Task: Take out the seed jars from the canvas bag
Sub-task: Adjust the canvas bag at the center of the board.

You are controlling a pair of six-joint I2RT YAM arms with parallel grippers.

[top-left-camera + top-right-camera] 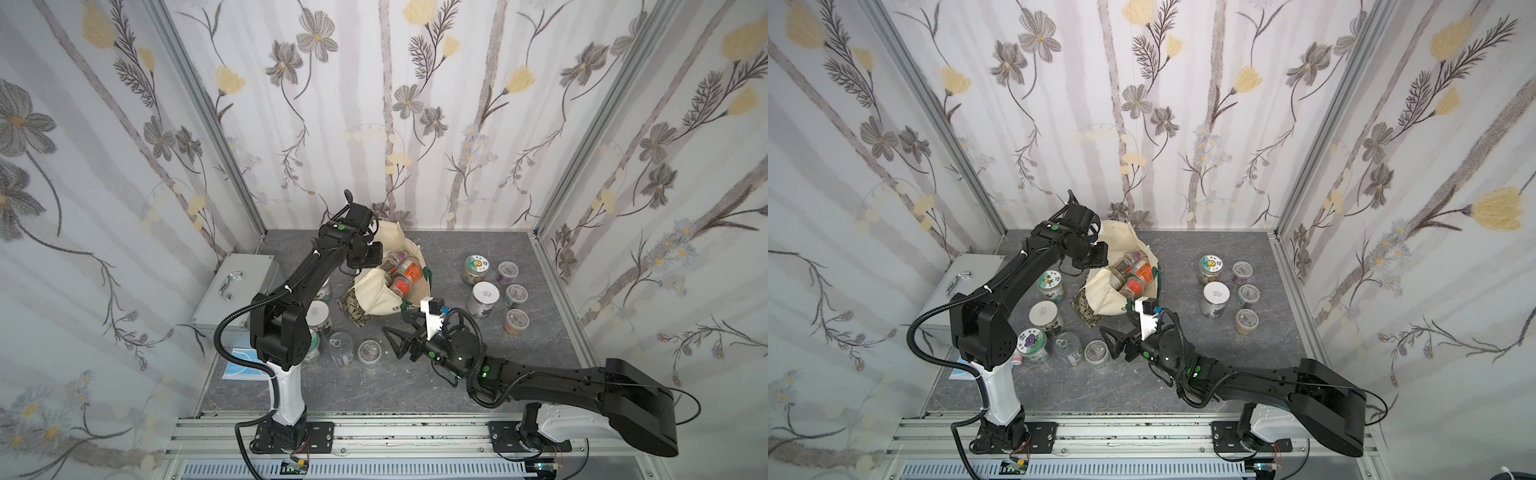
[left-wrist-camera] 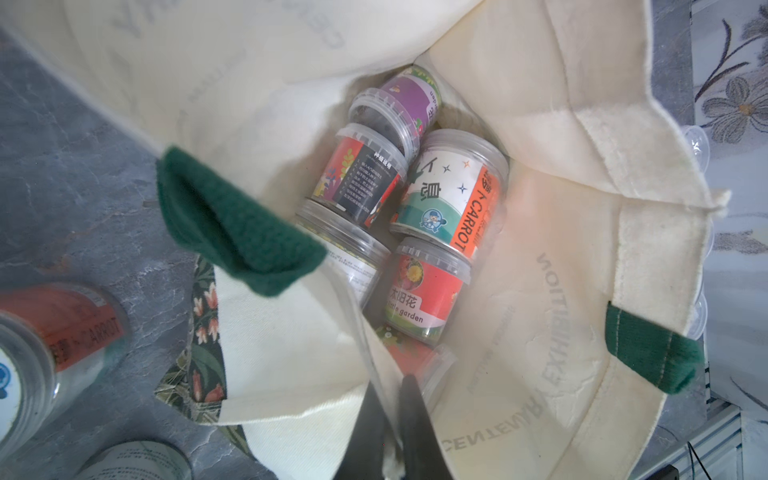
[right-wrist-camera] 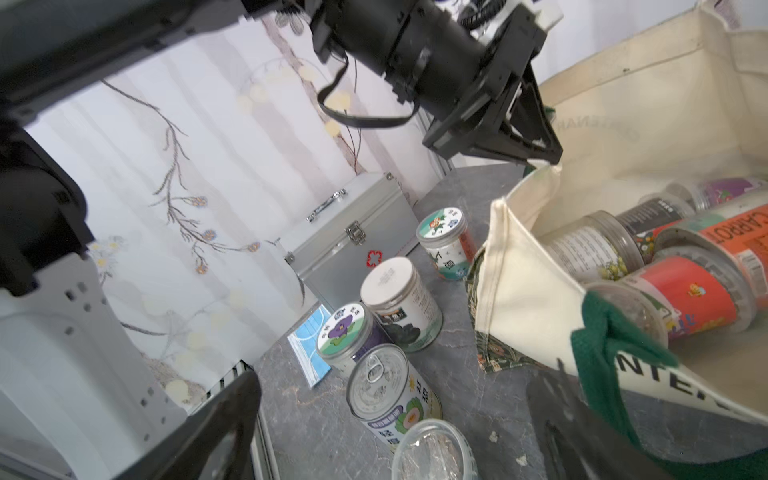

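Seed jars inside canvas bag; left end effector pinches rim, right end effector spread.

Bright, even light, faint shadows. Both top views bow at the edges; the nearest seed jar is blurred.

The grey tabletop carries the canvas bag, seed jars either side and a silver case
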